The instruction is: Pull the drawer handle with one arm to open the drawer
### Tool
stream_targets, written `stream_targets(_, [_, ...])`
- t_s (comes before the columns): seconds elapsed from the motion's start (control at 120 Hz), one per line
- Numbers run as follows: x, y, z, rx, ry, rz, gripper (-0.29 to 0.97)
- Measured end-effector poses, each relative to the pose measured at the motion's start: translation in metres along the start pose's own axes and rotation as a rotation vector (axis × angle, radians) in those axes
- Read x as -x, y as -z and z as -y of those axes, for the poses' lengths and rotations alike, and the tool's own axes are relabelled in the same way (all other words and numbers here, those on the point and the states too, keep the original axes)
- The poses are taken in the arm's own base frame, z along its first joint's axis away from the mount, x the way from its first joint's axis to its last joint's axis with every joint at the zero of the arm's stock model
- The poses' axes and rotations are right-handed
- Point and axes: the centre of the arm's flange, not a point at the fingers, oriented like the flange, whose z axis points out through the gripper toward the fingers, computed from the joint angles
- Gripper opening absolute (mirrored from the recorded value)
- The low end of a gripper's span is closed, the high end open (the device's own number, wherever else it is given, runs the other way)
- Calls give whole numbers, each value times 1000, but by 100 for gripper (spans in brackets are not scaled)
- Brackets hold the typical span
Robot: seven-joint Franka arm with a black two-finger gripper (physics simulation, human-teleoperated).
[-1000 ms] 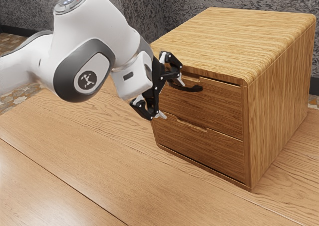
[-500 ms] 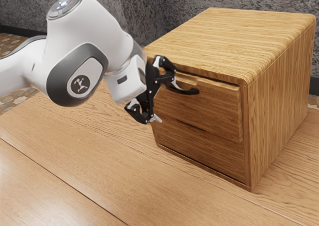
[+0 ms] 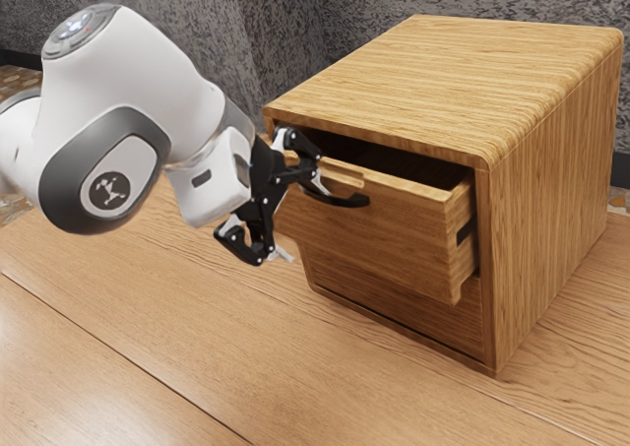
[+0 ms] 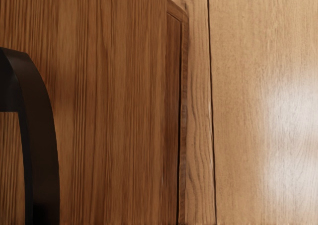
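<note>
The wooden cabinet (image 3: pixel 472 82) has two drawers. Its upper drawer (image 3: pixel 394 231) stands pulled partway out, with a dark gap behind its front. The black curved handle (image 3: pixel 340 198) sits on that front. My gripper (image 3: pixel 302 220) is at the handle, open, fingers wide apart: the upper finger (image 3: pixel 307 166) hooks behind the handle, while the lower finger (image 3: pixel 258 249) hangs free below it. In the wrist view the handle (image 4: pixel 35 145) arcs close past the camera across the drawer front (image 4: pixel 109 106).
The lower drawer (image 3: pixel 394 290) is shut. The cabinet rests on a wooden table (image 3: pixel 197 367) that stretches to the exterior view's left and front. A grey speckled wall (image 3: pixel 295 13) stands behind. The table surface (image 4: pixel 263 106) appears beside the cabinet in the wrist view.
My hand has moved toward the exterior view's left with the handle hooked, and the upper drawer has slid from nearly shut to partway out.
</note>
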Motion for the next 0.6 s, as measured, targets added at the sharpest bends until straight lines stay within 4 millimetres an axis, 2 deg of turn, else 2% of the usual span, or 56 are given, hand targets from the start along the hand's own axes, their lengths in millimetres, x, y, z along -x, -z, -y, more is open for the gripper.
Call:
stream_targets(0.525, [8,28,-41,-20,9,-20,61])
stream_targets(0.6, [3,29,-43,-20,1,-24,63])
